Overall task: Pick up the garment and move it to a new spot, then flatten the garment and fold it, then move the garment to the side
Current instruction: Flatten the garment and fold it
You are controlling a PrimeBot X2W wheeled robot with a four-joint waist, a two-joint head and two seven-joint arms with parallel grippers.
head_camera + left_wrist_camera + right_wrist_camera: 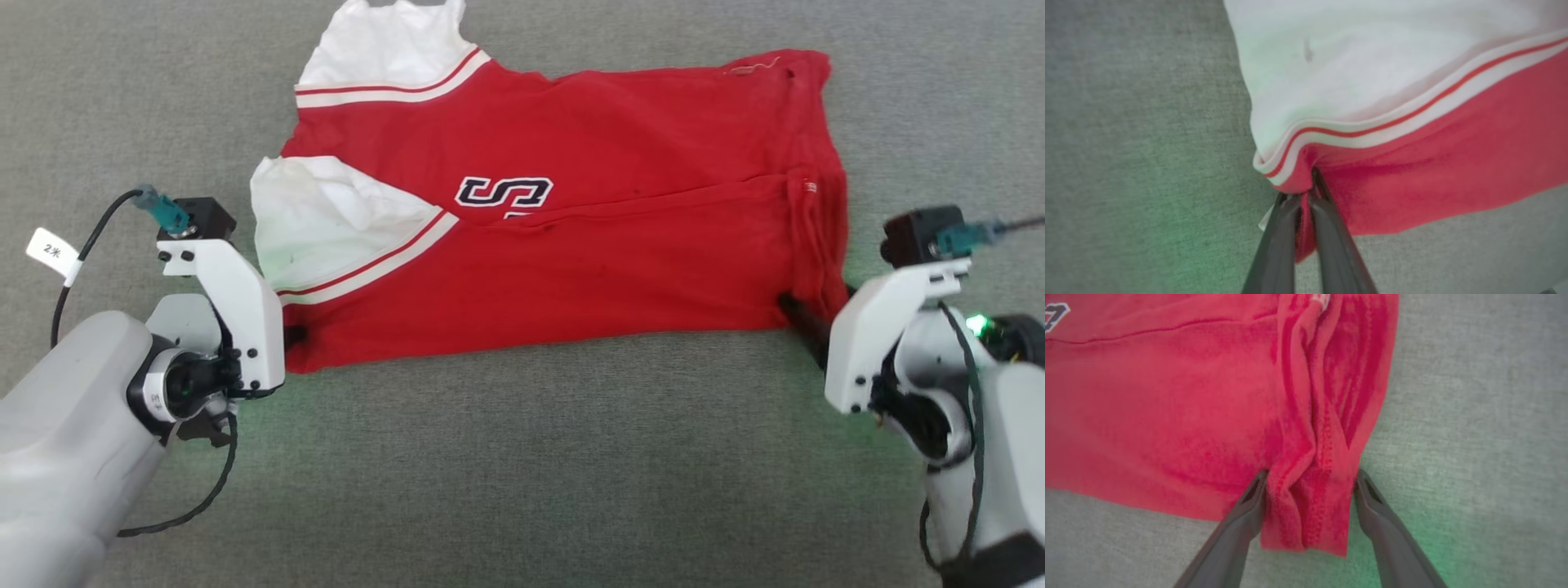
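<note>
Your head view showed the garment (571, 245) lying spread on the grey cloth surface (522, 474). Its white sleeves lay toward the robot's left and its hem toward the right, with a dark-outlined letter print (504, 192) near the middle. Both sets of fingertips were at its near corners there. The left wrist view showed the left gripper (1306, 196) with its fingers pressed together, pinching the red corner just below the striped trim band (1372, 134). The right wrist view showed the right gripper (1308, 486) spread, one finger on each side of the bunched hem corner and touching the cloth. A tagged black cable (82, 245) looped off the left wrist.
</note>
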